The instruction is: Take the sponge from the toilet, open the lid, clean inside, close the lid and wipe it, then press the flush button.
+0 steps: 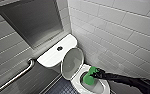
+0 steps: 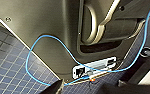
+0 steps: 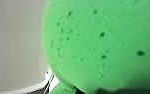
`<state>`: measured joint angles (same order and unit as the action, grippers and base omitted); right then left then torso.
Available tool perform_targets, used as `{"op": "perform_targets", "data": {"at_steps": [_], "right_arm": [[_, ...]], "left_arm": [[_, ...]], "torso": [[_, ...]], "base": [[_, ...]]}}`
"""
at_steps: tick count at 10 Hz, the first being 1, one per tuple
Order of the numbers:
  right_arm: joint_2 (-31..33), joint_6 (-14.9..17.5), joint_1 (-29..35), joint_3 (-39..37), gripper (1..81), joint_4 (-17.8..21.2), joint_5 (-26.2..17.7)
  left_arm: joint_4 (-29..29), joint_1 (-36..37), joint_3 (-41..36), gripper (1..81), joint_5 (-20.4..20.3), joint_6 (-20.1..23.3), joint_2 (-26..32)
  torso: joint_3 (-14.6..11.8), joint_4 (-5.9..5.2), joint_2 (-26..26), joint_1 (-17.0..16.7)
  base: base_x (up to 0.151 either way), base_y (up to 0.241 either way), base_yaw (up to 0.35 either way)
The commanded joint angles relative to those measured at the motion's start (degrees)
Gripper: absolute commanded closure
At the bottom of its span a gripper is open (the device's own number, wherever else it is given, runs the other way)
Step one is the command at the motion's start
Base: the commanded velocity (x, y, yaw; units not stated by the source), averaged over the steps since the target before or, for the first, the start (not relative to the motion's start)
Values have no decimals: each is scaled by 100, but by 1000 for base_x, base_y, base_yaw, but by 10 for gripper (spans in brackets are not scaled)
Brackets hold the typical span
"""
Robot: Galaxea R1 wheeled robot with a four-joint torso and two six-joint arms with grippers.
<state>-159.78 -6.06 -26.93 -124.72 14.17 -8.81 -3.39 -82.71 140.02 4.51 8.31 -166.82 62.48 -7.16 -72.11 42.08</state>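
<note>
Right hand (image 1: 95,73): gripping sponge (image 1: 88,78), lower right, inside toilet (image 1: 77,79) bowl.
Lid (image 1: 71,62): raised.
Left hand (image 2: 91,89): grip unclear.

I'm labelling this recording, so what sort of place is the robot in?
Most likely a restroom: a white toilet with its lid raised, tiled walls, and a metal grab bar beside it.

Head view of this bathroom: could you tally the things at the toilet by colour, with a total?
Green: 1, the sponge
White: 1, the toilet, with its lid raised
Dark: 1, the flush button
Silvery: 1, the grab rail
Total: 4
</note>
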Motion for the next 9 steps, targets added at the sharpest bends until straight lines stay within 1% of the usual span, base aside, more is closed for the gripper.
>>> {"op": "perform_targets", "data": {"at_steps": [1,3,4,6,9], "right_arm": [[-83,8,728,36,811,7,-235],[-109,8,789,2,811,-19,-235],[-153,8,798,-25,811,-28,-235],[-215,8,833,-103,811,-28,-243],[-206,8,842,-113,811,-19,-235]], "left_arm": [[76,-153,-62,10,560,-6,51],[75,-154,-89,10,568,-5,34],[66,-162,-89,10,568,3,34],[40,-206,-98,10,525,39,34],[49,-206,-106,10,525,39,34]], "torso": [[0,0,0,0],[0,0,0,0],[0,0,-573,369],[0,0,-623,397],[0,0,-1139,716]], "base": [[0,0,0],[0,0,0],[0,0,0],[0,0,0],[0,0,0]]}}
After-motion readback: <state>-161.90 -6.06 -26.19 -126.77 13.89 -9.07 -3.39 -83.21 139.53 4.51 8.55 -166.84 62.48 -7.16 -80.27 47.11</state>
